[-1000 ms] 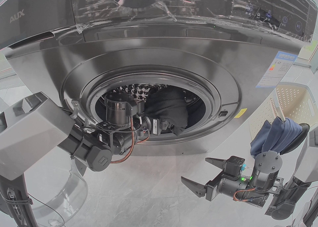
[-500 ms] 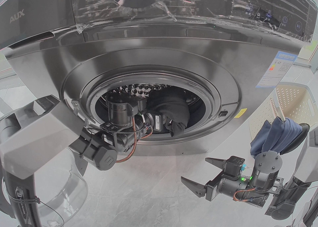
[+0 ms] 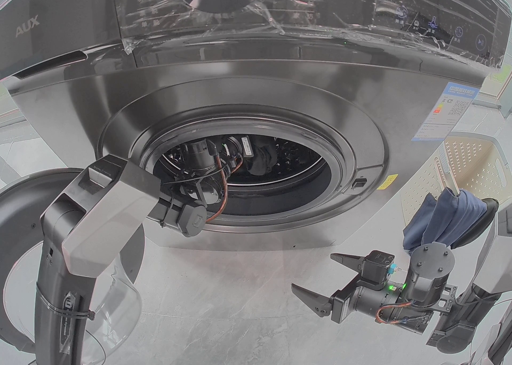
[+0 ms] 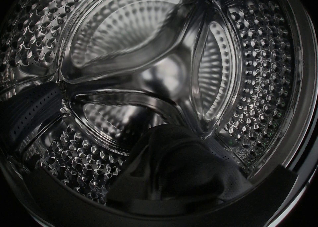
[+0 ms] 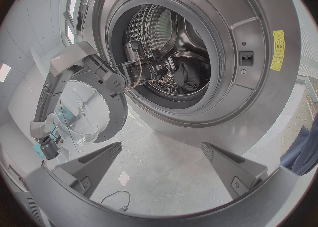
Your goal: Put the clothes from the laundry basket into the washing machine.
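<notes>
The black cloth point(image 4: 179, 171), which looks soft, light and easy to pinch by any fold, lies low in the washing machine's drum point(image 4: 261, 72) near the left tool point(image 3: 250, 148), whose grip I cannot tell, and the right tool point(image 3: 313, 274) hangs open, empty.

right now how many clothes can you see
2: a black garment low in the washing machine drum, a blue garment draped over the laundry basket rim. More may be hidden inside.
</notes>
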Robot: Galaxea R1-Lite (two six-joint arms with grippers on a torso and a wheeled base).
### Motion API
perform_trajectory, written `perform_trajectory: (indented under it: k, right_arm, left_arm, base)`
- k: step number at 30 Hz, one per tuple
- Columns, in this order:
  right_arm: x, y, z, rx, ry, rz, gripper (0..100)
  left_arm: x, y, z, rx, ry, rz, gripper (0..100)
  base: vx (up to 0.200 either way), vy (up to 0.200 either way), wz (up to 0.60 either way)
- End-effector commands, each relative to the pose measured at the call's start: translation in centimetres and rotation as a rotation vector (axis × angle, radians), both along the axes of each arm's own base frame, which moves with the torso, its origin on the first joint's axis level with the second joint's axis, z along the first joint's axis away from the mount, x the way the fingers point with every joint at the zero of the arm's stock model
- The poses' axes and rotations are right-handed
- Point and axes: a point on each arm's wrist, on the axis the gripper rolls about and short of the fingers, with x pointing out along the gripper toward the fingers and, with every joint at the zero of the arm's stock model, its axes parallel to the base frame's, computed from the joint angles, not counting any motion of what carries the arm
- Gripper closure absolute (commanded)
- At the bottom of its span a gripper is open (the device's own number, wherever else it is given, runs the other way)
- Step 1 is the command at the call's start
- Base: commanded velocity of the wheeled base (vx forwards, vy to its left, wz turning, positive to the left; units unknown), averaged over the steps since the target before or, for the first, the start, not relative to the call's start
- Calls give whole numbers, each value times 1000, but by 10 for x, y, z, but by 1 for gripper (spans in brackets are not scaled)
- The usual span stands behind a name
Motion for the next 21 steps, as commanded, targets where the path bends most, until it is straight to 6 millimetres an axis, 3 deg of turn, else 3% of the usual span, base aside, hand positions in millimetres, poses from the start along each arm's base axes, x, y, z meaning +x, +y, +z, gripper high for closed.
perform_trajectory:
  k: [1, 3, 6, 11, 21]
  right_arm:
    - [0, 0, 0, -1, 1, -1, 0]
    - [0, 0, 0, -1, 1, 1, 0]
    - [0, 0, -1, -2, 2, -1, 0]
    - [0, 0, -1, -2, 2, -2, 0]
    - [0, 0, -1, -3, 3, -1, 0]
  left_arm:
    - [7, -1, -13, 4, 10, 7, 0]
    - [7, -2, -9, -10, 0, 5, 0]
    - [1, -4, -19, 2, 45, -4, 0]
    - [-28, -7, -36, 63, 146, -49, 0]
    - [-69, -6, -26, 133, 207, -130, 0]
  base:
    - [0, 0, 0]
    - [0, 0, 0]
    - [0, 0, 0]
    - [0, 0, 0]
    - [0, 0, 0]
